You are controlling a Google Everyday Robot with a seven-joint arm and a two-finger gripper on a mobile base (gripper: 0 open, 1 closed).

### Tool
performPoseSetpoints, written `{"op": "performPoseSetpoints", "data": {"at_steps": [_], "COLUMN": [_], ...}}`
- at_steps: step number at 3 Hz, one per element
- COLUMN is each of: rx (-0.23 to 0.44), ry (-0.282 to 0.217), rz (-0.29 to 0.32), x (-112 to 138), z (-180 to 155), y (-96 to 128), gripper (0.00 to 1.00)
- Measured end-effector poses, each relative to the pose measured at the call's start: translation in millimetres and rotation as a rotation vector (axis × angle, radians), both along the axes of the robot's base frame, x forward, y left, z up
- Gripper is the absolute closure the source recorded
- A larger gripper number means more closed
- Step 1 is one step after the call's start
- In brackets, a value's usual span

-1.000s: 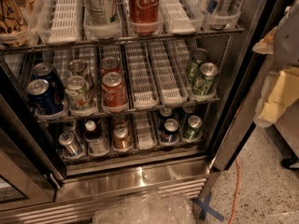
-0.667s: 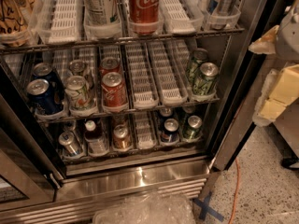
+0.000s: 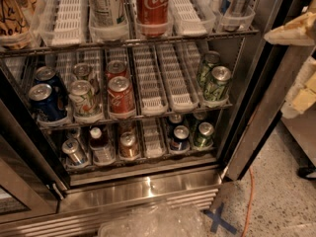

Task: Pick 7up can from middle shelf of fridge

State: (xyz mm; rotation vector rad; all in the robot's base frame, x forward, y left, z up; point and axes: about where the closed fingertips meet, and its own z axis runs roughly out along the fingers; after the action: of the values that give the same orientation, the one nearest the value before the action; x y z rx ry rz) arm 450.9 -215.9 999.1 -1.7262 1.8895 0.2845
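Observation:
The fridge (image 3: 256, 107) stands open with wire shelves and white lanes. On the middle shelf (image 3: 163, 113) a pale 7up can (image 3: 84, 99) stands at the front of the second lane from the left, with a similar can (image 3: 82, 72) behind it. A blue can (image 3: 44, 101) is to its left and a red cola can (image 3: 120, 94) to its right. My gripper (image 3: 295, 29), a pale cream shape, is at the upper right edge, outside the fridge and far from the 7up can.
Two darker green cans (image 3: 216, 84) stand in the right lane of the middle shelf. The upper shelf holds a tall cola can (image 3: 152, 6) and bottles. The lower shelf holds several small cans (image 3: 179, 138). An orange cable (image 3: 249, 191) and blue tape cross (image 3: 219, 221) lie on the floor.
The pale gripper parts at the right edge have shifted slightly up and to the right. The cans and shelves have not moved.

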Motion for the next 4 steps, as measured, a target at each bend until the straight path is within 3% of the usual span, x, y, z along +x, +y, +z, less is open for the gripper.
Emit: {"op": "performPoseSetpoints", "data": {"at_steps": [1,2,3,4], "rx": [0.000,0.027,0.078,0.078], "ry": [-0.003,0.034,0.078,0.078], "rz": [-0.002,0.012,0.084,0.084], "x": [0,-7,-15,-15], "z": [1,-10,-22,-22], "y": [1,9,37,37], "gripper": [0.00,0.00,0.00,0.00]}}
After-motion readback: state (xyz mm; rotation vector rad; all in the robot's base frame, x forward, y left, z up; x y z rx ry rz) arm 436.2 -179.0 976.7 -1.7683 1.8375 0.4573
